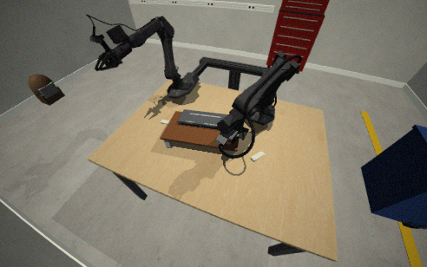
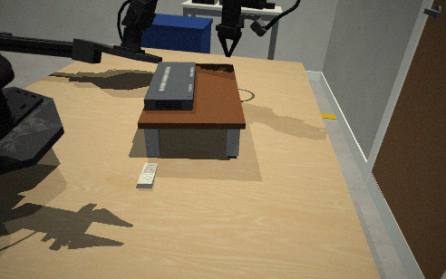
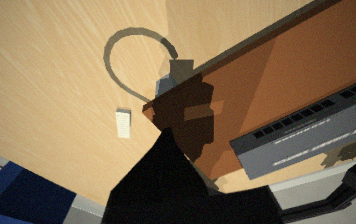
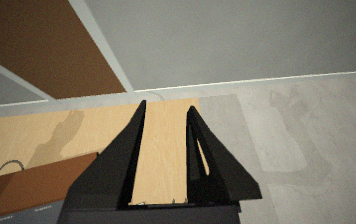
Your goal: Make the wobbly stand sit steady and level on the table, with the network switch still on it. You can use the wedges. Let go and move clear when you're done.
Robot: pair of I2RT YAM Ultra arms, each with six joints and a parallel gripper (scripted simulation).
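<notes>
The brown-topped stand (image 1: 197,133) sits mid-table with the grey network switch (image 1: 201,118) lying on its top. Both also show in the exterior view, the stand (image 2: 199,97) and the switch (image 2: 172,86). One white wedge (image 1: 165,121) (image 2: 147,174) lies on the table by one end of the stand. A second wedge (image 1: 258,156) (image 3: 123,123) lies off the other end. My left gripper (image 1: 226,140) (image 2: 227,50) is shut and empty, just above that far end of the stand. My right gripper (image 1: 101,65) is raised high beyond the table edge, its fingers apart and empty.
A blue box (image 1: 399,173) stands on the floor off one side of the table. A red cabinet (image 1: 299,30) and a black frame (image 1: 230,67) are behind the arm bases. A brown object (image 1: 43,88) lies on the floor far off the right arm's side.
</notes>
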